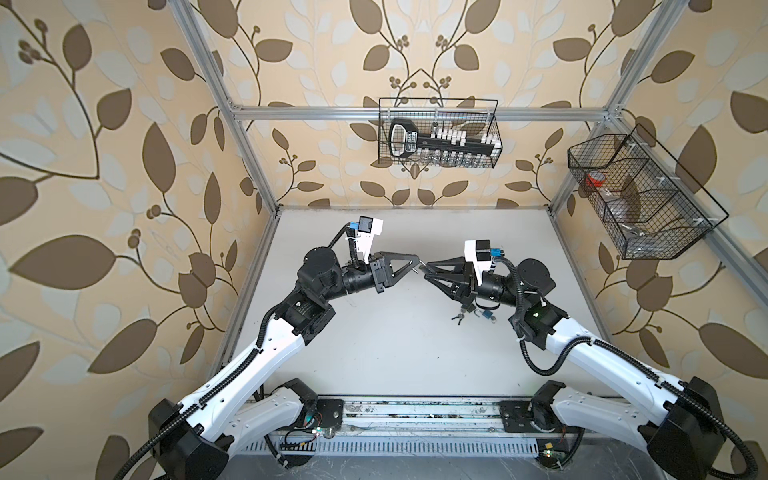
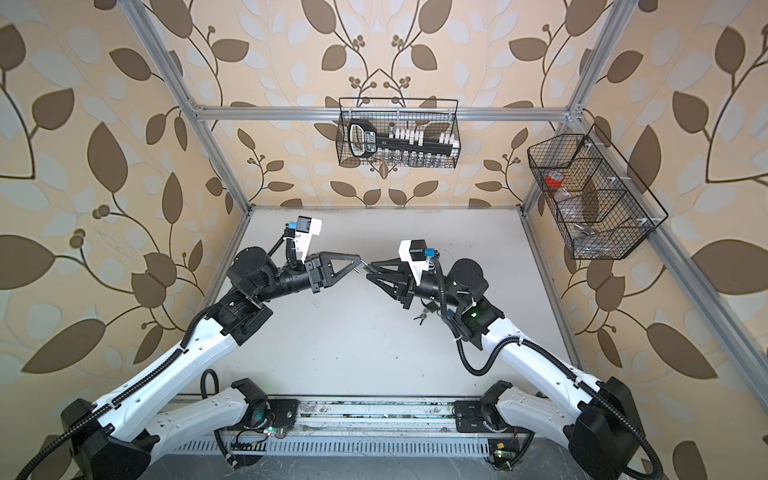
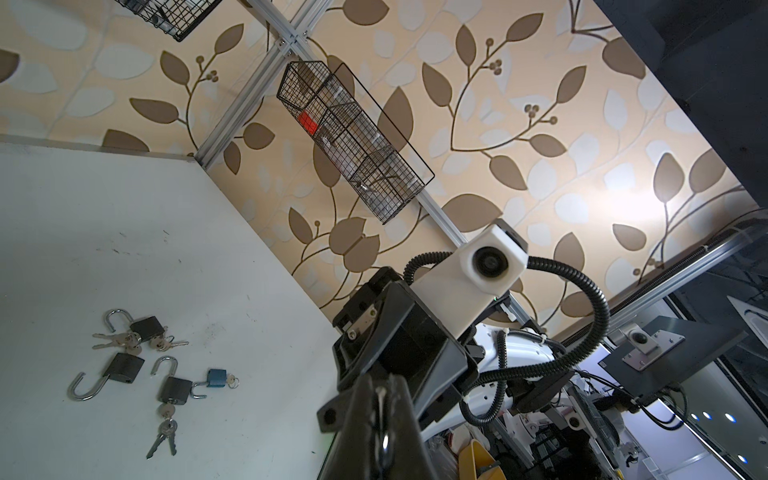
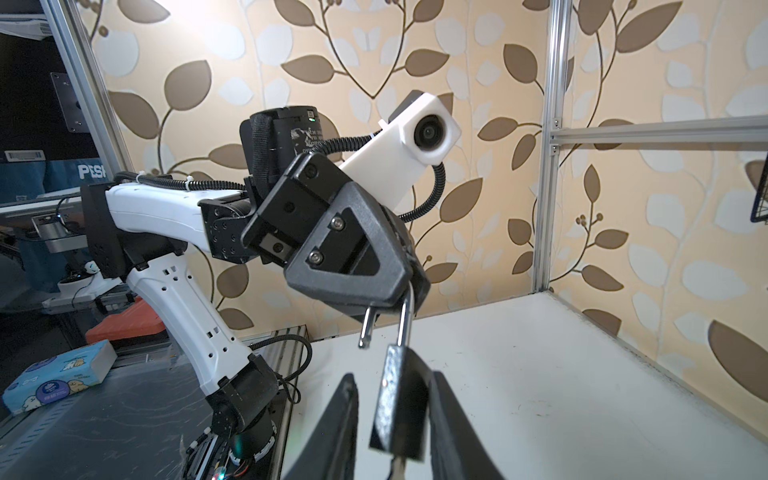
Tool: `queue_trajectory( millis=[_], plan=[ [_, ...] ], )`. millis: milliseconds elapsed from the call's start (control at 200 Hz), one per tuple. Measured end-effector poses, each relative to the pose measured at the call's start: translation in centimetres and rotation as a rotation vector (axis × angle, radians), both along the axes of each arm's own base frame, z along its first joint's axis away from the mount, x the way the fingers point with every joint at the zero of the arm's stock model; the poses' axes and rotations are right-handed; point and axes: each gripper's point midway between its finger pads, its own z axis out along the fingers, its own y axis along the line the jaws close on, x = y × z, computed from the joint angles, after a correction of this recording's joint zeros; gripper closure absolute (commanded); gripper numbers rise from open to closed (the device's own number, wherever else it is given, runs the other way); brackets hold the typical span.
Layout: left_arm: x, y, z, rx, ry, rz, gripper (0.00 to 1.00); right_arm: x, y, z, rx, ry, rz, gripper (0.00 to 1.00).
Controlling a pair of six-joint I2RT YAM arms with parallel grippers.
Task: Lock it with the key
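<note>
Padlock (image 4: 401, 411): dark body, silver shackle (image 4: 405, 320) swung open with one leg free; it hung in mid-air above the table (image 1: 374, 353), between the two arms.
Left gripper (image 4: 398, 301): pressed together, pinching the shackle's bend.
Right gripper (image 1: 429, 268): partly spread, fingers (image 4: 347, 415) straddling the body; one side touched, a gap showed on the other.

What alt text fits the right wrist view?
The left pincer grips a black padlock by its open shackle, dangling the body between the right pincer's spread fingers. Behind are the white table and leaf-patterned wallpaper.
</note>
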Motion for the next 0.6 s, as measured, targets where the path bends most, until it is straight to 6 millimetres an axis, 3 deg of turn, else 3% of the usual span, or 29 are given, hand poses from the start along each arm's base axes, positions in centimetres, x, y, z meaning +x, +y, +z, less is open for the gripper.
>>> queue_trajectory(
  millis=[370,600],
  plan=[
    [-0.01,0.0,0.01,0.0,0.0,0.0,1.0,0.33,-0.05,-0.31,-0.002,0.032,-0.014,0.74],
    [-0.01,0.0,0.01,0.0,0.0,0.0,1.0,0.37,-0.05,-0.4,-0.001,0.047,-0.014,0.8]
  ],
)
